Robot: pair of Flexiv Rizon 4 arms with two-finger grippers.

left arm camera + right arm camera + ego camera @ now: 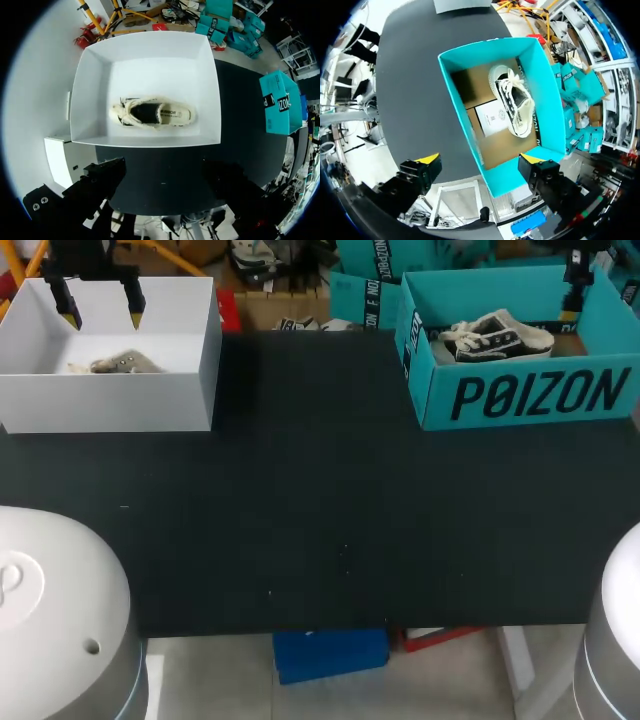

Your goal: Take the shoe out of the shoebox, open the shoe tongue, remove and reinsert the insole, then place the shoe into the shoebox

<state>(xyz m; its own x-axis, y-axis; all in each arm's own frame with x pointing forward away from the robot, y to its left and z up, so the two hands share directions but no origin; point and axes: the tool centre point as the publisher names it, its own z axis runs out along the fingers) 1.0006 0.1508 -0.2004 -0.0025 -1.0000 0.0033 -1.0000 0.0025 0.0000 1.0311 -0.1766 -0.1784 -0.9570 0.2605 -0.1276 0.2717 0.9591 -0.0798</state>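
- The black counter (320, 500) holds two boxes at its far side, well apart.
- The left pincer (101, 300) hangs over the white box (110, 400). Its fingers are wide apart and hold nothing.
- A cream shoe (152, 112) lies in the middle of that box, open side up.
- The right pincer (481, 161) hangs over the teal box (520, 395). Its fingers are wide apart too, with nothing in them.
- A black shoe (516, 97) lies in the teal box, close to one long wall, beside a white card (492, 117).
- No shoe is out yet, so I think the job is at its first step.
- On the way down, a finger could bump a box wall and push the box along, because the fingers are so wide.
- The black shoe is near the wall, so a finger may not fit behind it.
- A shoe is soft. A grab on only the laces or the rim could let it slip and drop.
- A light box could lift up with the shoe if the shoe snags on it.
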